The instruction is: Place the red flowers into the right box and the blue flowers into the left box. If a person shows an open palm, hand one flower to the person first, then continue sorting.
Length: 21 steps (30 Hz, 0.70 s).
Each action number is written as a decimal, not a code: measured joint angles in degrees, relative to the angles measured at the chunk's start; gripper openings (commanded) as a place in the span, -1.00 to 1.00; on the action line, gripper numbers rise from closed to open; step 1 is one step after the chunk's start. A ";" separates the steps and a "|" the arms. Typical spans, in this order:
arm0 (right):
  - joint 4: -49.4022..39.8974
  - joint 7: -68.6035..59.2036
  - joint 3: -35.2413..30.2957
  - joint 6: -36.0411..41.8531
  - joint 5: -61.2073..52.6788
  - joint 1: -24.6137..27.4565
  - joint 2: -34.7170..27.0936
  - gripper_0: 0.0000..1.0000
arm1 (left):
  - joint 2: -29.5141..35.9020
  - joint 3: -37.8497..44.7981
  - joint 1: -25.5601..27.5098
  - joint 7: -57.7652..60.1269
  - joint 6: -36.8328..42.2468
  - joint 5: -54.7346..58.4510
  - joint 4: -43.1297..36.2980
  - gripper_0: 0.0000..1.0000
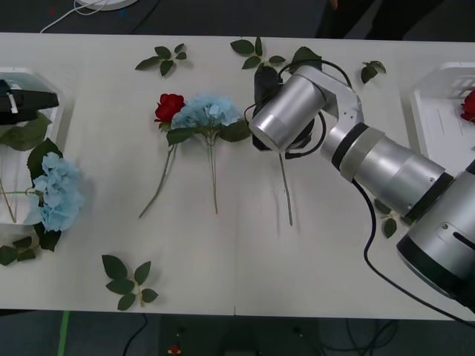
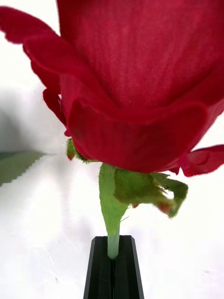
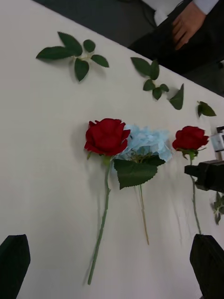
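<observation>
- Front view: two blue hydrangeas on the white table (image 1: 312, 282), one (image 1: 210, 113) mid-table and one (image 1: 56, 191) hanging over the edge of the left box (image 1: 44, 85). One red rose (image 1: 168, 107) lies touching the middle hydrangea. Another red bloom (image 1: 469, 105) sits in the right box (image 1: 434, 111). The right arm hides the right gripper's tips over a third stem (image 1: 286, 191). The left gripper (image 1: 28, 101) sits over the left box, can't tell its fingers here. Several loose leaf sprigs lie about, e.g. (image 1: 128, 282).
- Right wrist view: right gripper (image 2: 113, 261) has its black fingers pinched on the pale green stem just under a big deep-red rose head (image 2: 140, 93) with green sepals.
- Left wrist view: the left gripper's (image 3: 112, 261) black fingers are spread wide, holding nothing. Two roses: one (image 3: 107, 136) free beside the hydrangea (image 3: 147, 140), one (image 3: 190, 138) clamped at the stem by the right gripper (image 3: 198, 170).
</observation>
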 measured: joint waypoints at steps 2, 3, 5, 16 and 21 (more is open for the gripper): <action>-2.20 1.64 -1.44 1.38 -1.35 -0.01 -2.17 -1.00 | 0.00 -2.67 -1.88 8.05 0.00 -5.17 -2.68 1.00; -3.20 2.86 -2.19 2.11 -2.11 -0.02 -3.25 -1.00 | 0.00 -4.08 -2.87 11.92 0.01 -7.64 -4.04 1.00; -5.05 5.90 -3.91 3.55 -3.47 -0.02 -5.62 -1.00 | 0.00 -7.56 -5.28 20.21 0.01 -12.38 -6.54 1.00; -14.44 18.79 -11.72 9.35 -10.31 -0.07 -20.77 -1.00 | 0.01 -37.19 -23.20 41.16 0.03 -30.79 -7.97 1.00; -14.53 23.68 -16.25 11.49 -12.48 -0.07 -26.83 -1.00 | 0.00 -50.65 -30.89 59.16 0.03 -38.15 -5.52 1.00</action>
